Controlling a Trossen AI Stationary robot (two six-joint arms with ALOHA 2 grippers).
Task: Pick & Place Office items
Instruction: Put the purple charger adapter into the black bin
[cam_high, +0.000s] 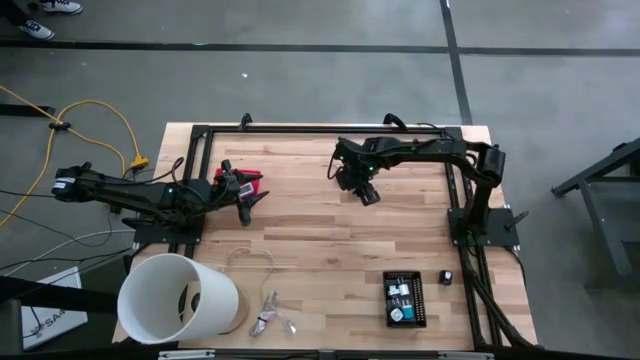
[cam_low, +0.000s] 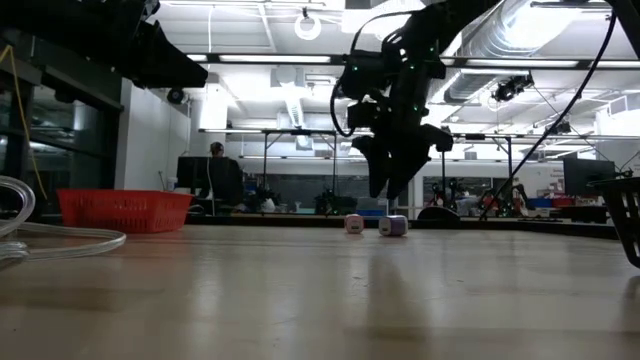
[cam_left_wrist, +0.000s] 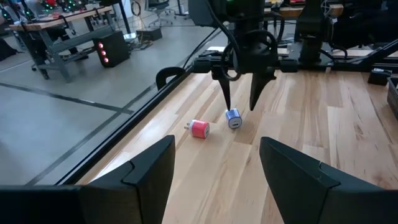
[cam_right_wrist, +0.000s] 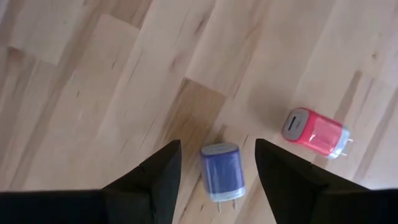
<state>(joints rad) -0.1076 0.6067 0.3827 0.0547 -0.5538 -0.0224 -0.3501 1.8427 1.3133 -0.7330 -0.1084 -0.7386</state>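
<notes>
- Presently the right gripper (cam_left_wrist: 239, 102) hangs above the far middle of the pale wooden table (cam_high: 330, 235), fingers pointing down, spread apart, nothing between them.
- Small blue-purple plug-shaped charger block (cam_right_wrist: 222, 170) lies on the wood directly below that gap, flanked by the two dark fingers (cam_right_wrist: 152, 180) but not touched; metal prongs visible at one end.
- Small pink-red charger block (cam_right_wrist: 314, 133) lies just beside the blue one, apart from it, prongs also showing.
- Left gripper (cam_high: 246, 203) hovers near the table's left side by a red mesh basket (cam_high: 240, 181); jaws wide, empty.
- Black rectangular tray (cam_high: 405, 299) with a few small pieces sits near the front right; one small black block (cam_high: 447, 278) beside it.
- Large white tub (cam_high: 178, 299) stands upright at the front left corner.
</notes>
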